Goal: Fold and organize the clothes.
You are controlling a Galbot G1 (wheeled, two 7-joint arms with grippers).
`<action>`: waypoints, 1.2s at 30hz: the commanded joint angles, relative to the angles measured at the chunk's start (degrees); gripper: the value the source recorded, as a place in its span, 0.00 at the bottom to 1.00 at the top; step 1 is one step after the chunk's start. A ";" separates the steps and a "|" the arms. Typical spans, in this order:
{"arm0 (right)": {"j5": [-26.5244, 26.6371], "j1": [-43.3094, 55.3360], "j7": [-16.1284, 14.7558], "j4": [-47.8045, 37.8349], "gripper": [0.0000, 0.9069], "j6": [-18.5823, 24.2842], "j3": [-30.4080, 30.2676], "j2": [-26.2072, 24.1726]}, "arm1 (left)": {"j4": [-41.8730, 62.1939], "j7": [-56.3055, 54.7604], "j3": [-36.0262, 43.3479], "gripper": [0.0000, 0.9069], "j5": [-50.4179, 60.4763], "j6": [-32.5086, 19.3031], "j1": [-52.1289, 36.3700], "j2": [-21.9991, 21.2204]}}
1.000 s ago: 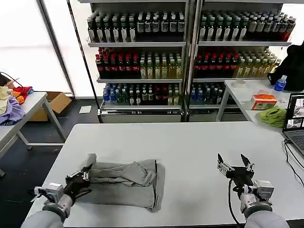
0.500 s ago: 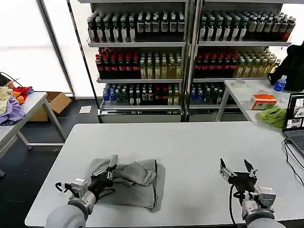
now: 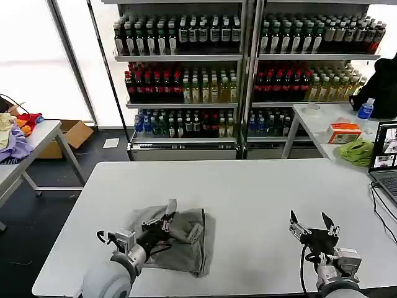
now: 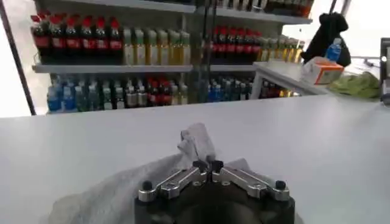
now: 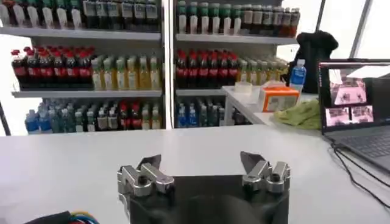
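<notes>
Grey shirt (image 3: 180, 239) bunched on white counter (image 3: 248, 192); left gripper (image 3: 162, 222) jaws clamped on its cloth, lifted. Right gripper (image 3: 314, 225) hovers w/ jaws apart.

A light grey cotton shirt (image 3: 186, 239) is lying bunched and partly folded on the near-left part of the white table (image 3: 260, 192), one fold of its cloth (image 4: 196, 141) being pinched and lifted by the left gripper (image 3: 162, 225).
</notes>
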 commanded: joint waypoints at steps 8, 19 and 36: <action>-0.25 -0.19 -0.20 -0.45 1.00 0.40 -0.73 0.33 | 2.67 1.20 2.66 0.00 1.66 0.12 -1.73 -1.73; -0.29 -0.89 -0.18 -0.41 1.00 0.71 -0.47 0.27 | 3.92 2.73 3.78 0.00 3.67 -0.40 -1.99 -5.21; -0.38 -0.51 0.07 -1.45 1.00 1.27 -1.18 0.14 | 2.14 2.89 4.57 1.00 -7.51 -0.97 1.84 -13.26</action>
